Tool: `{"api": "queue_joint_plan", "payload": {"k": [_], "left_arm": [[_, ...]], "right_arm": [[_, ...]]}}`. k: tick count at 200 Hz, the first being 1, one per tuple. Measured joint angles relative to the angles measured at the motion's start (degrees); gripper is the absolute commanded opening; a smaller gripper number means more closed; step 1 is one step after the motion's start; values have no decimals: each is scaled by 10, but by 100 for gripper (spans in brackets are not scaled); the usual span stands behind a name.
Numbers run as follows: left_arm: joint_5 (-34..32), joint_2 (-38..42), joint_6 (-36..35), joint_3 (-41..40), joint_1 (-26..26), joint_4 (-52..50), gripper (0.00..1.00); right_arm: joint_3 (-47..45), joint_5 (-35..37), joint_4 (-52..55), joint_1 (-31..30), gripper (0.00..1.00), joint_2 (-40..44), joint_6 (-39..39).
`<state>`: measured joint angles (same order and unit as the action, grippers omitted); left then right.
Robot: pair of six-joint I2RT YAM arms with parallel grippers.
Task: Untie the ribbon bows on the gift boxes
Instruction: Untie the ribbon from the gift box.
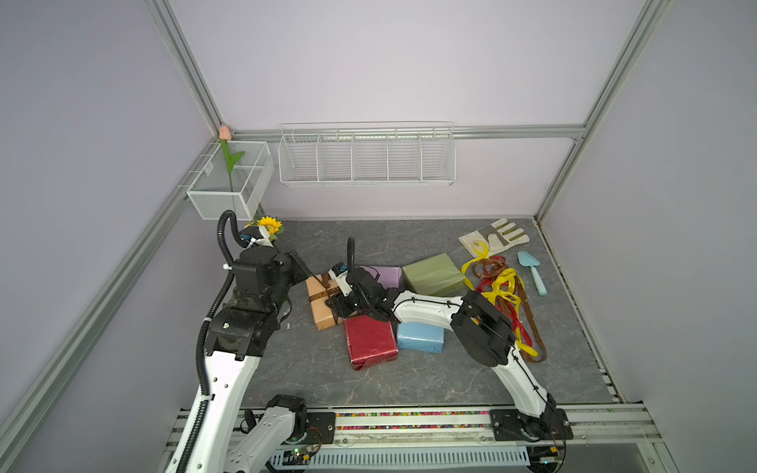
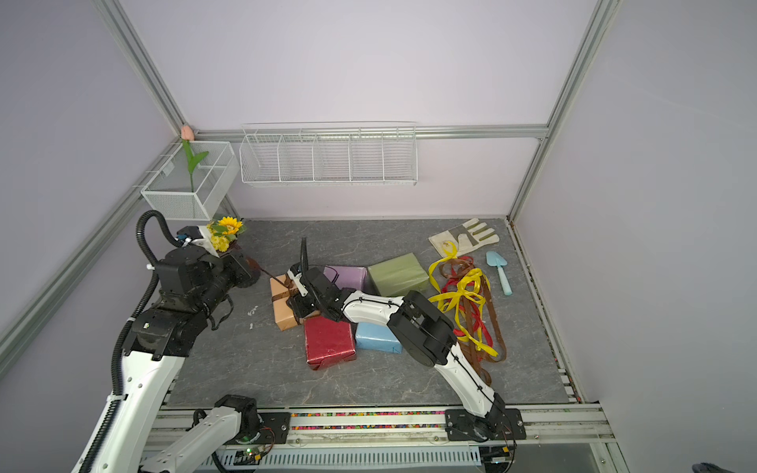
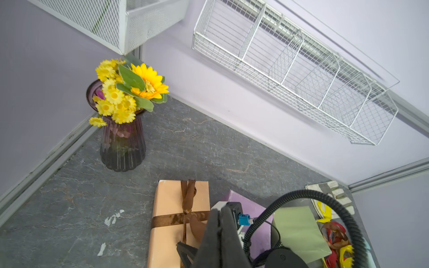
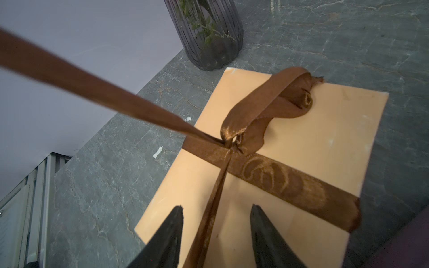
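Brown ribbon [image 4: 274, 178] crosses the tan-orange box [image 1: 323, 318], which lies toward the left of the surface [image 1: 286, 368] with its long axis front to back. The ribbon's tail runs taut leftward into the closed left gripper [image 3: 219, 213]. The right gripper [image 4: 216, 222] hovers half-open astride the lengthwise strand, gripping nothing.

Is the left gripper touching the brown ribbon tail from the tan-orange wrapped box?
Touching: a top view shows the taut brown ribbon tail entering the left gripper.
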<state>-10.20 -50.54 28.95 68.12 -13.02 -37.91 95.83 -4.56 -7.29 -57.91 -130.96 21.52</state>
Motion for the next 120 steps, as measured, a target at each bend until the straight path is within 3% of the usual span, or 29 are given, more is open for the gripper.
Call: {"api": "queue_joint_plan", "payload": {"k": [59,120], "left_arm": [[-39,19,-7,16,0,-6,0],[-28,3,-12,-17,0,7,0]], "right_arm": [[-3,-2,-12,0,50,-2,5],[-30,-28,-61,4,50,0,-4]]}}
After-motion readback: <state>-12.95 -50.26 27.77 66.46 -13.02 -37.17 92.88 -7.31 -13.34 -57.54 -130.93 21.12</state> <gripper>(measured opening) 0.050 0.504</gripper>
